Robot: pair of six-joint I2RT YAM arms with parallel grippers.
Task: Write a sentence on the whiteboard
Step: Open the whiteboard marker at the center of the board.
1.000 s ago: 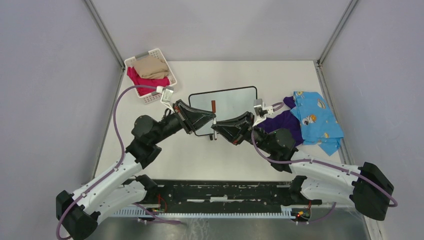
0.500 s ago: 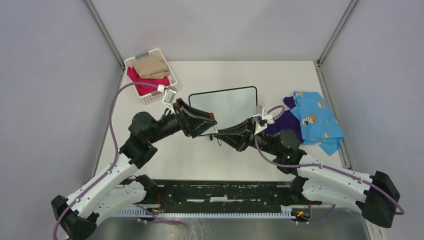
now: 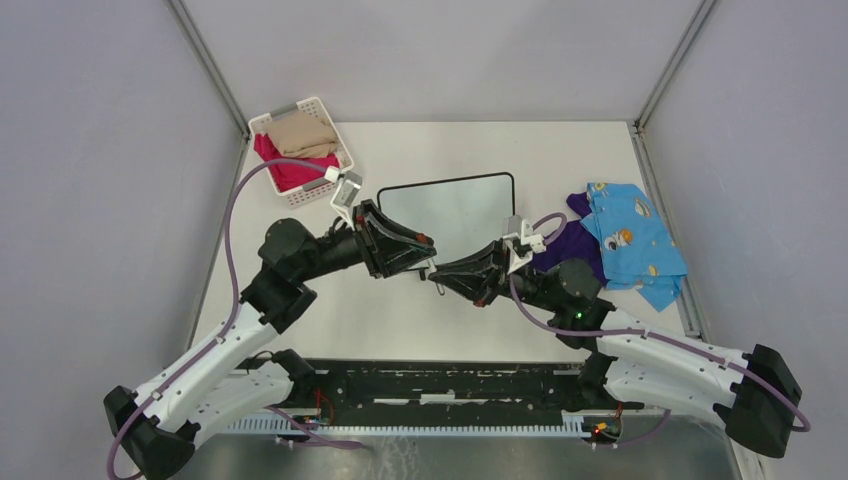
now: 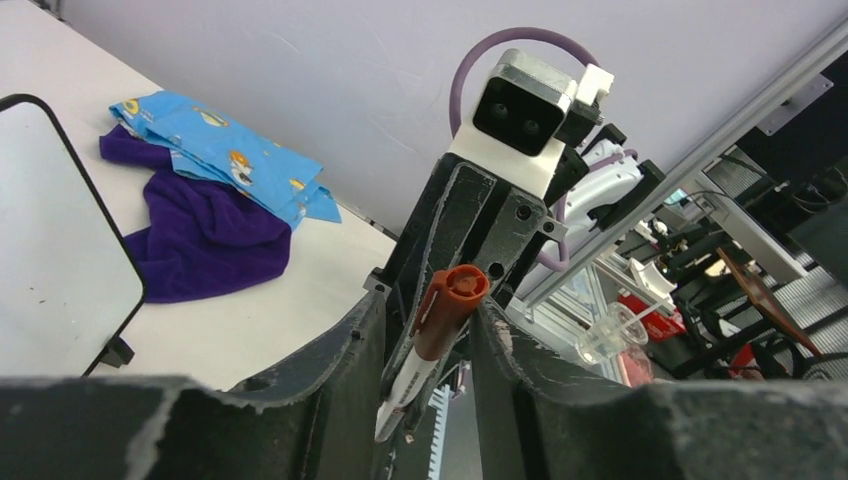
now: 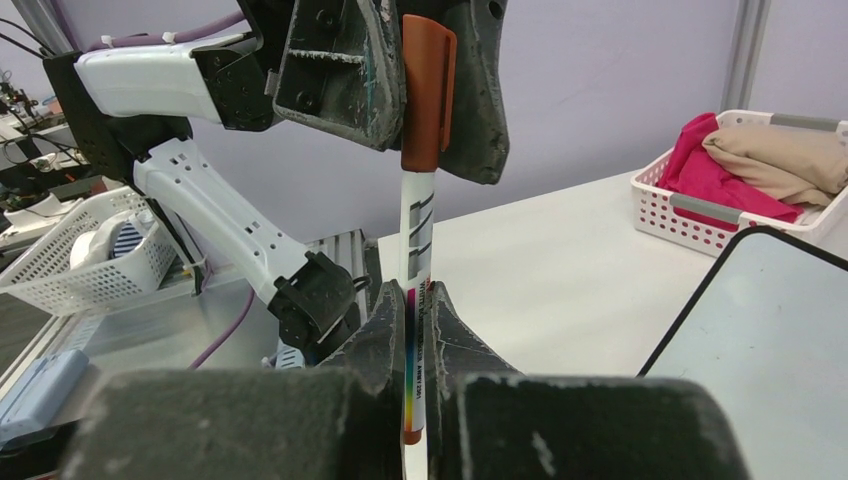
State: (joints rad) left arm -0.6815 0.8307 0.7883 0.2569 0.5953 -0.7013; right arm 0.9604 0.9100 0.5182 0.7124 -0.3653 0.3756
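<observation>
The whiteboard (image 3: pixel 460 205) lies flat mid-table, its face blank. Just in front of its near edge the two grippers meet, tip to tip above the table. My right gripper (image 5: pixel 415 290) is shut on the white barrel of a marker (image 5: pixel 417 220), which stands upright in it. The marker's red-brown cap (image 4: pixel 450 300) sits between the fingers of my left gripper (image 4: pixel 428 305). That gripper is open: the cap rests against one finger, with a gap to the other. In the top view the left gripper (image 3: pixel 427 250) and right gripper (image 3: pixel 438 272) nearly touch.
A white slatted basket (image 3: pixel 325 108) with red and beige cloth stands at the far left. A blue patterned cloth (image 3: pixel 630 240) lies on a purple one (image 3: pixel 560 245) to the right of the board. The cage's walls close in on both sides.
The marker has passed from my left gripper to my right, which closed on the barrel. My left jaws opened around the cap. Both grippers moved slightly nearer, off the board.
</observation>
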